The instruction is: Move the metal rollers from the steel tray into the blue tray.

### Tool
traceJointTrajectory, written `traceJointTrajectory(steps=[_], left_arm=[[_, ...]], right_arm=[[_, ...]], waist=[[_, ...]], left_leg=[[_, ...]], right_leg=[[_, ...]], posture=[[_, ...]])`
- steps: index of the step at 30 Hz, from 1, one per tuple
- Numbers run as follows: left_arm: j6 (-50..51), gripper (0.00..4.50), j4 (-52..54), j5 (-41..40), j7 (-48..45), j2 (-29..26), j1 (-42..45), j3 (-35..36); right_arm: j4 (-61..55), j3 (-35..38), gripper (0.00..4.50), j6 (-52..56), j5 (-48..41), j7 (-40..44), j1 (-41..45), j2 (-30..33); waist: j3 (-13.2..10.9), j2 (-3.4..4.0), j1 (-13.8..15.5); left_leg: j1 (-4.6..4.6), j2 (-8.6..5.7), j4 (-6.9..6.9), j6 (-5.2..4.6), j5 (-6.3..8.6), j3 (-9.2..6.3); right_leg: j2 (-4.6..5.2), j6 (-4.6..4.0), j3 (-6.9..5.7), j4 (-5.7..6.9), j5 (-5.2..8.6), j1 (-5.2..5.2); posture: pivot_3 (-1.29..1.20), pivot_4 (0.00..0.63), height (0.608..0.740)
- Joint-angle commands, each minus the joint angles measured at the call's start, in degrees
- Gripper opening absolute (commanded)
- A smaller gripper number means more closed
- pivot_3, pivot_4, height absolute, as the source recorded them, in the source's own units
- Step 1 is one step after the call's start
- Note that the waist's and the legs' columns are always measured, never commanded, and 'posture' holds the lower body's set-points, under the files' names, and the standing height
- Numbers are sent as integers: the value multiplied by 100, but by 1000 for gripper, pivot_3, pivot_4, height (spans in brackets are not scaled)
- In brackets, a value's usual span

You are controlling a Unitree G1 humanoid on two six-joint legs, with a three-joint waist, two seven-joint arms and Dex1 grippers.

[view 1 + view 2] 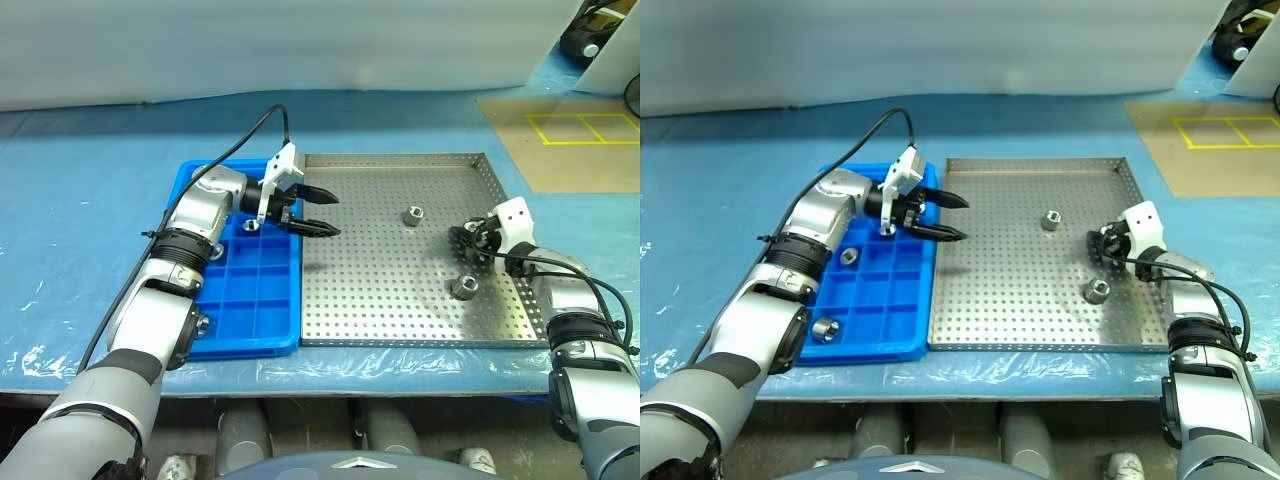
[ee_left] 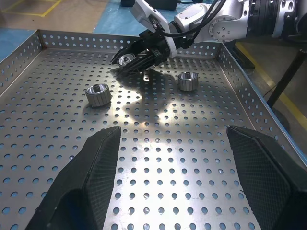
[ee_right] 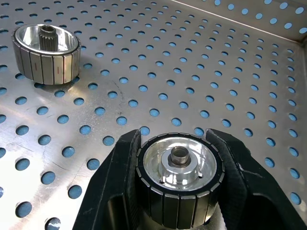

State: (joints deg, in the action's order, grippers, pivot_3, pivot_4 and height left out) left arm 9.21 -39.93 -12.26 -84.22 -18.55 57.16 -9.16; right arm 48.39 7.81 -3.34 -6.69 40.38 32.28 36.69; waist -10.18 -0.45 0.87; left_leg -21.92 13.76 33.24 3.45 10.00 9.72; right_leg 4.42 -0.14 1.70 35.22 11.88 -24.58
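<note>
The steel tray (image 1: 380, 300) lies on the table with the blue tray (image 1: 250, 305) against its left side. My right gripper (image 1: 468, 240) rests low on the right part of the steel tray, shut on a metal roller (image 3: 180, 184). Two more rollers lie loose on the perforated floor, one at mid-tray (image 1: 413, 215) and one nearer the front (image 1: 463, 287). My left gripper (image 1: 335, 215) hovers open over the steel tray's left edge, pointing right, with nothing between its fingers. Rollers (image 1: 849, 256) (image 1: 824, 328) sit in blue tray compartments.
Wrinkled blue plastic sheeting (image 1: 90, 200) covers the table around both trays. A black cable (image 1: 240, 145) arcs up from the left wrist. Beyond the steel tray's far right corner is a tan patch with yellow tape (image 1: 585, 127).
</note>
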Motion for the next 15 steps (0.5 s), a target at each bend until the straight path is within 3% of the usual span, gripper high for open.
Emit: traceJointTrajectory(steps=[1, 6, 15], left_arm=[[0, 3721, 122, -98, 6, -73, 157, 155], [84, 3721, 73, -169, -1, -279, 333, 304], [231, 3721, -340, -111, 92, -1160, 656, 736]], right_arm=[[-244, 92, 1682, 72, -124, 157, -119, 27], [-669, -52, 1682, 93, -6, 82, 74, -14], [-2169, -493, 1682, 616, -167, 629, 538, -412]], waist=[[0, 0, 0], [-1, 1, -10], [-4, 4, 0]], left_leg=[[0, 0, -2, -1, 1, 1], [-2, 1, -15, -2, 1, 6], [-9, 4, -37, 1, 0, 15]], right_leg=[[0, 0, 0, -2, 0, 0], [-1, 0, 0, -19, 0, -3], [-3, 1, 0, -26, -1, -28]], posture=[[-289, 150, 740], [-274, 150, 740], [-206, 150, 740]])
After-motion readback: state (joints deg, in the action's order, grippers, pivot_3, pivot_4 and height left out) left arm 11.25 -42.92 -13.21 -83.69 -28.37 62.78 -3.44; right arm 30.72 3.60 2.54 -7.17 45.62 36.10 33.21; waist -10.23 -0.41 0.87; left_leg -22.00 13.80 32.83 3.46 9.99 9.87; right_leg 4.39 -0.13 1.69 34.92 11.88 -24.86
